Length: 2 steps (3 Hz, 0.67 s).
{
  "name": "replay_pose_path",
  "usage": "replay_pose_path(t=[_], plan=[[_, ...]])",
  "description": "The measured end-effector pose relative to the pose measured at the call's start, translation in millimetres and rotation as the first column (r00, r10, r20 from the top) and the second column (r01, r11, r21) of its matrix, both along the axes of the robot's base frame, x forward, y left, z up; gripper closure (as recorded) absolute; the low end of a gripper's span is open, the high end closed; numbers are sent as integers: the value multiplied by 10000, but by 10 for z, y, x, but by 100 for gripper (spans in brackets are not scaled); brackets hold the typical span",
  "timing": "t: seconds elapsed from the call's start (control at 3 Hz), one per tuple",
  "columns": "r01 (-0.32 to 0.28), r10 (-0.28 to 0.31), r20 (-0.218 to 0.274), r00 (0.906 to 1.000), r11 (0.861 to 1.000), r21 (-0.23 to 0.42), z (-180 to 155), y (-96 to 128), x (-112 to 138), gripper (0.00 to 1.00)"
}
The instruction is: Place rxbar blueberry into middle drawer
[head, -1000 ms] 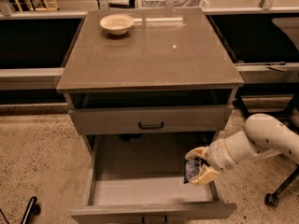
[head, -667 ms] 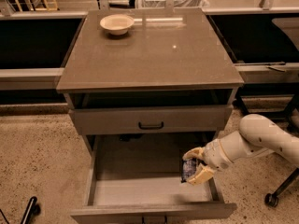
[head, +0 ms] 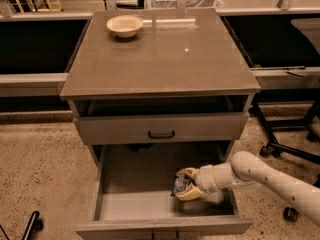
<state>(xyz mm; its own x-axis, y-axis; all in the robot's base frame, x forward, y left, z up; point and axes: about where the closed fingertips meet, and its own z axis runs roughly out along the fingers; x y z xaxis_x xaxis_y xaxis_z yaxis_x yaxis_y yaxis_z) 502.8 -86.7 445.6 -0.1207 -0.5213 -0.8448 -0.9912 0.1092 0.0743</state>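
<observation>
The middle drawer [head: 130, 206] is pulled out wide below the top drawer with the black handle [head: 161, 134]. My gripper [head: 186, 184] reaches in from the right, low inside the drawer near its right half. Its fingers are shut on the rxbar blueberry [head: 179, 185], a dark blue wrapper with pale markings showing between them. The bar hangs just above the drawer's pale floor; I cannot tell if it touches.
A cream bowl [head: 124, 25] stands on the cabinet top at the back left. Black chair legs and castors [head: 285, 149] stand on the floor to the right of the cabinet. A black object [head: 31, 224] lies at the lower left.
My arm has pushed further left and down into the middle drawer with the bar still held. The drawer has not moved.
</observation>
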Motion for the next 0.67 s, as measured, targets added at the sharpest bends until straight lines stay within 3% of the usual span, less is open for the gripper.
replay_pose_path(t=[0.33, 0.67], plan=[[38, -21, 814, 9967, 9998, -200, -231, 200, 55, 73], [151, -129, 905, 9958, 9996, -241, -242, 199, 92, 50]])
